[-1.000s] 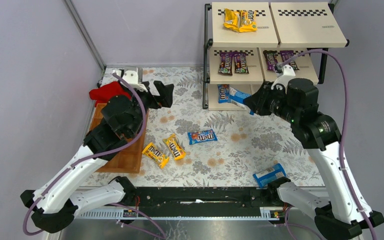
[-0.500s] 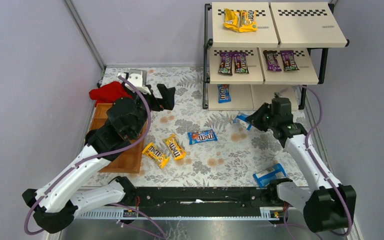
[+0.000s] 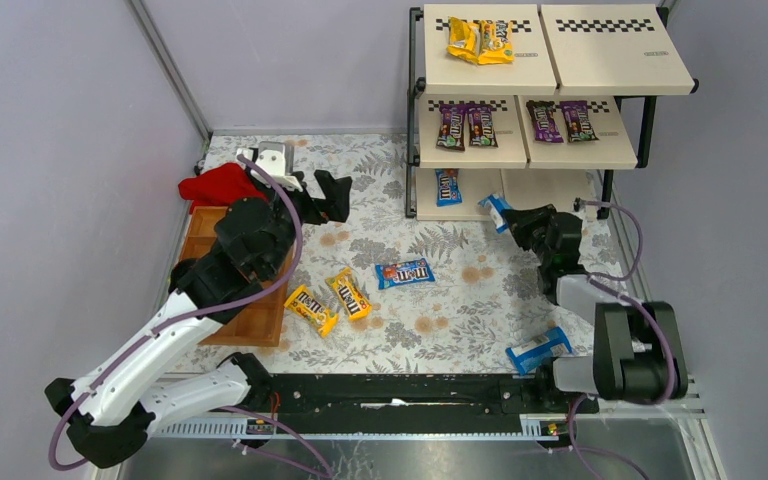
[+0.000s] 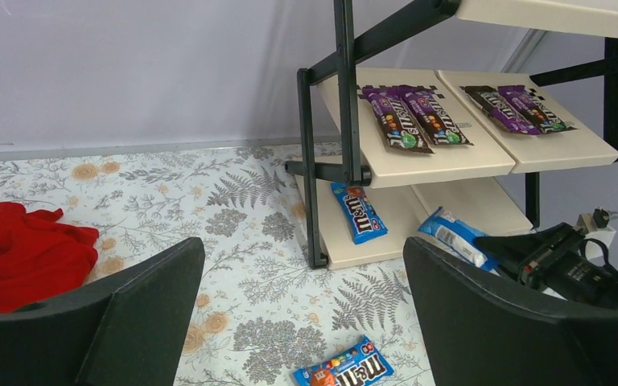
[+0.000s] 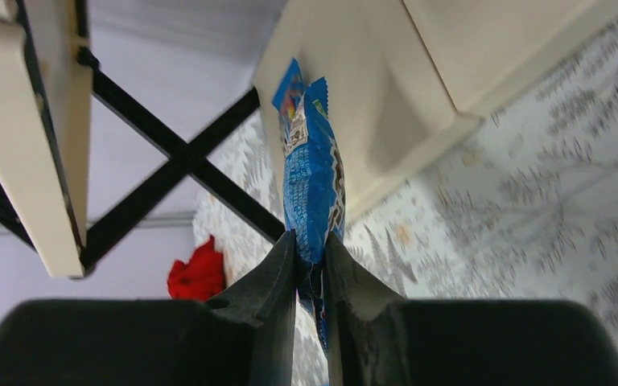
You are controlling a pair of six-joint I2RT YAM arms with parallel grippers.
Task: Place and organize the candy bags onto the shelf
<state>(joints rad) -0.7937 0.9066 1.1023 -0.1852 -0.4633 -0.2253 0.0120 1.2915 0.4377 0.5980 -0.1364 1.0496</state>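
Observation:
The shelf (image 3: 600, 60) stands at the back right. Yellow candy bags (image 3: 480, 40) lie on its top tier, purple-brown ones (image 3: 465, 125) on the middle tier, and a blue one (image 3: 447, 186) on the bottom tier. My right gripper (image 3: 520, 222) is shut on a blue bag (image 3: 498, 211) held edge-up at the bottom tier's front edge; the right wrist view shows the bag (image 5: 314, 173) pinched in the gripper (image 5: 311, 241). My left gripper (image 3: 328, 195) is open and empty, left of the shelf. A blue bag (image 3: 404, 272), two yellow bags (image 3: 349, 293) and another blue bag (image 3: 539, 349) lie on the mat.
A red cloth (image 3: 218, 184) lies at the back left beside a brown wooden tray (image 3: 245, 300). A small white camera housing sits on my left arm. Walls close in on the left and back. The shelf's black post (image 4: 310, 185) stands at its front left corner.
The right arm has dropped low and swung back and forth; the blue bag went back over the mat and now is at the bottom tier's front edge again. The left arm barely moved.

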